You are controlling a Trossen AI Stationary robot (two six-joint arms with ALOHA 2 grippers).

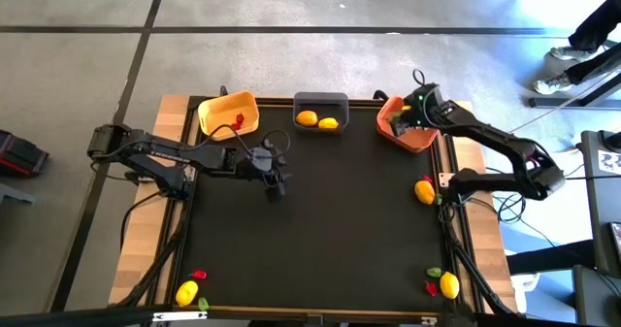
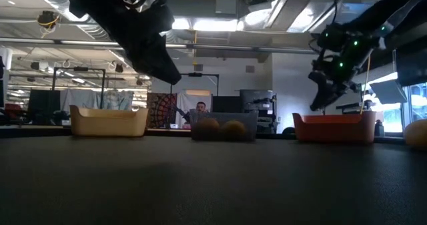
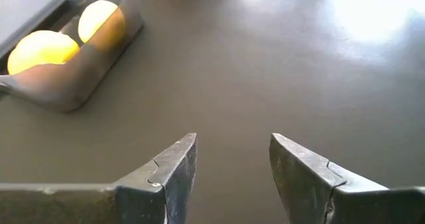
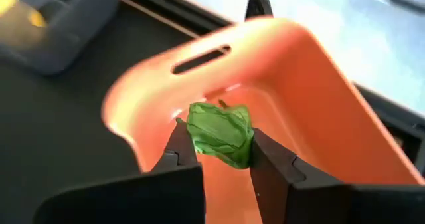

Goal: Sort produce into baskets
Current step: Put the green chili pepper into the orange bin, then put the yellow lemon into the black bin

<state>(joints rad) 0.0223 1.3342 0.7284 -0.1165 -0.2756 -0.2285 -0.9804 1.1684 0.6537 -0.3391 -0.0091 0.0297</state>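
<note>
Three baskets stand along the table's far edge: a yellow-orange one (image 1: 229,114) with a red piece (image 1: 239,120), a dark grey one (image 1: 321,110) holding two yellow lemons (image 1: 317,120), and an orange one (image 1: 406,128). My right gripper (image 4: 219,159) is over the orange basket (image 4: 292,111), shut on a green piece (image 4: 220,133). My left gripper (image 3: 232,161) is open and empty above the mat, near the grey basket (image 3: 73,64). Loose lemons lie at the right edge (image 1: 424,191), near right corner (image 1: 448,285) and near left corner (image 1: 186,292). My right gripper pinches the green piece's two opposite sides (image 4: 192,139) between its two fingers. The piece sits at the fingertips, lifted clear above the inside of the orange basket.
Small red and green pieces lie beside the lemons at the near left corner (image 1: 199,275) and near right corner (image 1: 433,286). The dark mat's middle (image 1: 320,220) is bare. A person's legs (image 1: 582,46) show beyond the table's far right.
</note>
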